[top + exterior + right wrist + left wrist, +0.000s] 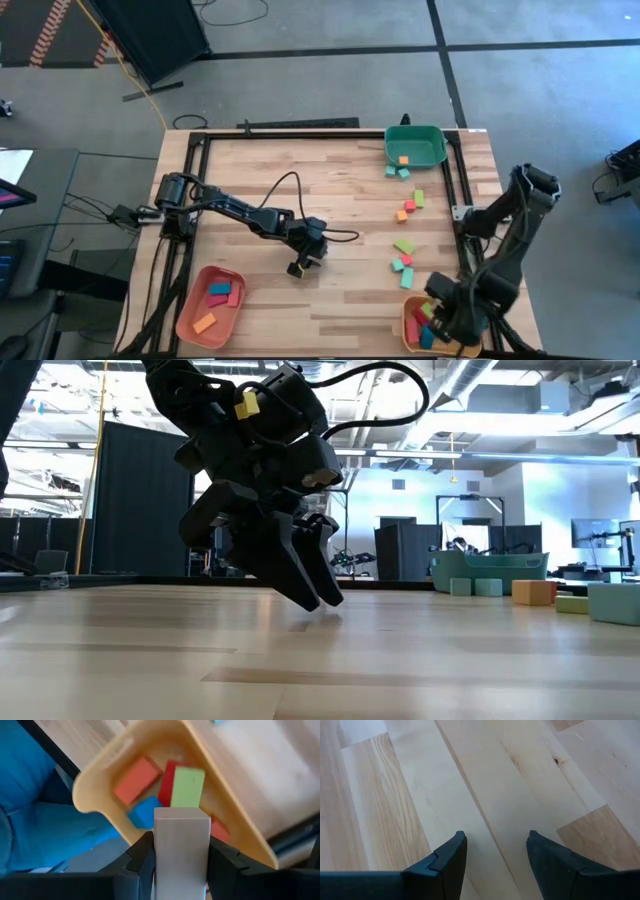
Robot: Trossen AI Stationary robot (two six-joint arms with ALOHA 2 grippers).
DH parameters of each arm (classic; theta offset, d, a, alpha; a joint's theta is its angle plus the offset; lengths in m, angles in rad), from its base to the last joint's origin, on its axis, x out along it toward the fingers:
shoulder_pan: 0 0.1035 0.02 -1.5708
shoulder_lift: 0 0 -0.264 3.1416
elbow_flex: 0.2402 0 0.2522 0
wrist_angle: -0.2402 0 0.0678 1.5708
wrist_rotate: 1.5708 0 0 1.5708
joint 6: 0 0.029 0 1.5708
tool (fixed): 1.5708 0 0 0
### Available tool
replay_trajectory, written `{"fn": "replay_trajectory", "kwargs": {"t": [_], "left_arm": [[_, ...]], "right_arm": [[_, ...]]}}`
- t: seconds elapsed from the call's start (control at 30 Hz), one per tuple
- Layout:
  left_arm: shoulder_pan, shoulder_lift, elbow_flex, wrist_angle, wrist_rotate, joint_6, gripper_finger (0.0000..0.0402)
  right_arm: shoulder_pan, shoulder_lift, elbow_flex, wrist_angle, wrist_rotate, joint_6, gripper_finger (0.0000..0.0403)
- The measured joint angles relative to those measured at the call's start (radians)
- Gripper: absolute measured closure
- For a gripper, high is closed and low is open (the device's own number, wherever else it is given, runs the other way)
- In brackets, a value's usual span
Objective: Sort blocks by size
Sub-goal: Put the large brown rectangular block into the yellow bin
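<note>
My right gripper [437,322] hangs over the yellow tray [410,338] at the table's near right corner, shut on a pale grey block [181,835]. Red, green, blue and orange blocks [187,787] lie in that tray. My left gripper [302,265] waits open just above bare wood near the table's middle, nothing between its fingers [451,860]. Loose green, orange, red and teal blocks [404,262] lie on the table's right side. My right gripper pinches the pale block by two opposite sides [159,855] between its two fingers. The fingers come from above, pointing steeply down. The block is lifted clear, hanging over the yellow tray's inside.
A green tray [415,145] with an orange block stands at the far right; two teal blocks [396,172] lie just in front of it. A salmon tray [210,305] with blue, red and orange blocks sits near left. Bare wood lies between the arms.
</note>
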Motion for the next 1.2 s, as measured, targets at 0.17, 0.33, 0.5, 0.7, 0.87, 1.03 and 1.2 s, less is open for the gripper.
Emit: {"fn": "replay_trajectory", "kwargs": {"t": [0.17,0.33,0.5,0.7,0.87,1.03,1.2], "left_arm": [[0.0,0.0,0.0,0.0,0.0,-0.001,0.0204],[0.0,0.0,0.0,0.007,0.0,-0.005,0.0204],[0.0,0.0,0.0,0.011,0.0,-0.009,0.0204],[0.0,0.0,0.0,0.011,0.0,-0.008,0.0204],[0.0,0.0,0.0,0.011,0.0,-0.008,0.0204],[0.0,0.0,0.0,0.017,0.0,-0.008,0.0204],[0.0,0.0,0.0,0.018,0.0,-0.008,0.0204]], "right_arm": [[0.066,0.02,-0.001,0.002,-0.009,0.124,0.0242],[0.101,0.033,-0.001,0.008,-0.013,0.195,0.024],[0.114,0.042,-0.001,0.011,-0.012,0.233,0.0238],[0.114,0.071,-0.001,0.02,-0.012,0.234,0.0236],[0.114,0.102,-0.001,0.038,-0.013,0.233,0.0236],[0.114,0.124,-0.001,0.037,-0.019,0.233,0.0236],[0.113,0.127,-0.001,0.014,-0.04,0.259,0.0224]]}}
